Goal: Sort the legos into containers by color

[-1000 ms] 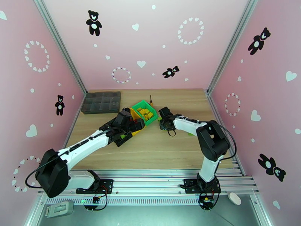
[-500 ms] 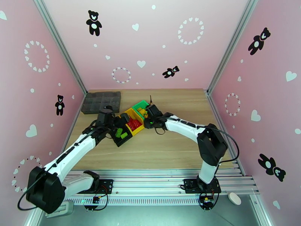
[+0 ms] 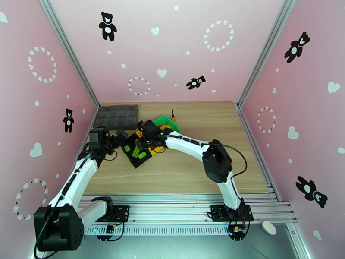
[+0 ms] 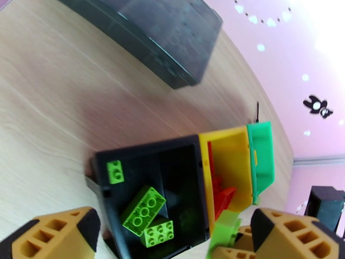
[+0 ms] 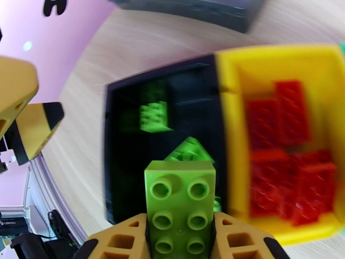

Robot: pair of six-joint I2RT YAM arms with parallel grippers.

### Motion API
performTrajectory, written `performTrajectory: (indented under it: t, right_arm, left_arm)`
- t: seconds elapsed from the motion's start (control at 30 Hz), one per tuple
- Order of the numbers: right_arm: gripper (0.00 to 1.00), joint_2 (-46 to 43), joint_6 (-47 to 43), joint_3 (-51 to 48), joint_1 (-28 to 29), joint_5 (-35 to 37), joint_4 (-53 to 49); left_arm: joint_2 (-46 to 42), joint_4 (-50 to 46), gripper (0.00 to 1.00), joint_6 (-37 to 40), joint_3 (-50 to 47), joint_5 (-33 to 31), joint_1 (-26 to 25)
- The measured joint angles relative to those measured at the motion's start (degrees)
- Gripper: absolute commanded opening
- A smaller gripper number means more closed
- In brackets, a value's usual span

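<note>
place: robot test booth, probably a lab | signs: pink bear-and-heart panels, aluminium posts, wooden worktop, slotted rail along near edge

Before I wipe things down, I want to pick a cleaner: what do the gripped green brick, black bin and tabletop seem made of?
The green brick: apparently moulded plastic, smooth, slight sheen, crisp studs; black bin: likely rigid plastic, thin walls; tabletop: pale wood grain, matte, real wood or laminate unclear.
</note>
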Motion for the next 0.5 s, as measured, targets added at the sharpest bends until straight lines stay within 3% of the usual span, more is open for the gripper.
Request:
performTrajectory:
  t: [0.23, 0.5]
  right_arm:
    - [0.53, 2.84, -0.13, 4.59, 0.00, -1.14, -1.95]
    - [0.55, 2.67, -1.16, 5.07, -0.09, 0.61, -3.52]
  left_arm:
    - [-2.95, -0.52, 0.98, 0.15, -1.27, 3.41, 3.54]
    - [-3.43, -1.33, 0.98, 0.13, -1.97, 5.20, 3.17]
